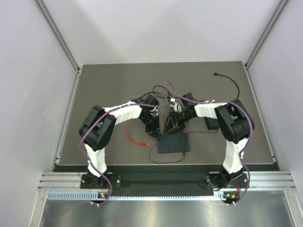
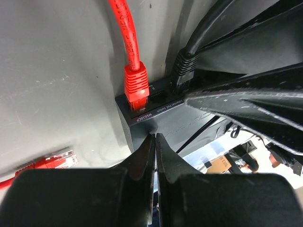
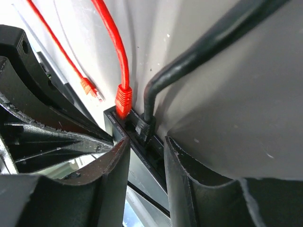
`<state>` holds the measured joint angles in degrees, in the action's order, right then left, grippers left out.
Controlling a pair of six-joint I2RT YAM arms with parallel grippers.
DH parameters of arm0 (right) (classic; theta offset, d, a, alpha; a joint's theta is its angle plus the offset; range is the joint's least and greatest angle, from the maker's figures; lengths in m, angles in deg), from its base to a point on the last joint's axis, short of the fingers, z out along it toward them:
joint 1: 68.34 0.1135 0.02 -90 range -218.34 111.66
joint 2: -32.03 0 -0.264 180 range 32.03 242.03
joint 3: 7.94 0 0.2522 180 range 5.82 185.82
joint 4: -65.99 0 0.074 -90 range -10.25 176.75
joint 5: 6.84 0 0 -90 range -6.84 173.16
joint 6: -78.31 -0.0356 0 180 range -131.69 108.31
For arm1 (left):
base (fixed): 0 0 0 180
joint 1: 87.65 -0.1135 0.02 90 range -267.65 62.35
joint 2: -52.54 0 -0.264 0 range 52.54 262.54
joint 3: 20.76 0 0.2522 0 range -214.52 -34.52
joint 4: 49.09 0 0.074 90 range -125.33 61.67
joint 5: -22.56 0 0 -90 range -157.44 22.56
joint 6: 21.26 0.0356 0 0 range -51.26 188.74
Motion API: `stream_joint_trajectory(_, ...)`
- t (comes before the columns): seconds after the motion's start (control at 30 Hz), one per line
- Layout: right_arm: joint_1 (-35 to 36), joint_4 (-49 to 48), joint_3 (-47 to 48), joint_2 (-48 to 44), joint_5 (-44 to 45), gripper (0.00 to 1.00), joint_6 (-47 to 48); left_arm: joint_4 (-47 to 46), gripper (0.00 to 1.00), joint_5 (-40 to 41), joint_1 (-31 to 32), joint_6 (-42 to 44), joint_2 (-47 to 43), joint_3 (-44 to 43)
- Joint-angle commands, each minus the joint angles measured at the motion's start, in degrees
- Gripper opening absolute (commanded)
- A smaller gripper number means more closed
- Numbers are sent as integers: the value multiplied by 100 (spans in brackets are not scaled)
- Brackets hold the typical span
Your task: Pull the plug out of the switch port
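Note:
The switch (image 1: 173, 142) is a flat dark grey box lying on the mat, also seen as the switch (image 2: 142, 124) and the switch (image 3: 147, 174) in the wrist views. A red plug (image 2: 136, 87) and a black plug (image 2: 182, 71) both sit in its ports. My left gripper (image 2: 155, 137) is shut with nothing in it, its tips resting on the switch's top near the red plug. My right gripper (image 3: 146, 149) is open and straddles the port edge. The black plug (image 3: 146, 127) lies just ahead of its fingertips, the red plug (image 3: 124, 101) to the left.
A loose red cable end (image 2: 59, 161) lies on the mat left of the switch. A black power adapter (image 1: 211, 123) sits to the right under the right arm. A black cable (image 1: 232, 82) trails to the far right. Enclosure walls stand close on both sides.

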<state>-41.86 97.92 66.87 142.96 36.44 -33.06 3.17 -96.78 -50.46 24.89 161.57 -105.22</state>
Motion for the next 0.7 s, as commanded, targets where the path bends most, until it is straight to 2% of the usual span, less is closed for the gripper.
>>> stream_joint_trajectory(0.0,120,-367,-50,112,-197,35,-25,-176,9,8,25,-44,4,65)
stream_joint_trajectory(0.33,147,-621,-112,297,-285,32,-183,-194,8,-1,16,-27,30,65)
stream_joint_trajectory(0.67,156,-727,-182,447,-356,18,-263,-45,8,16,16,79,57,38)
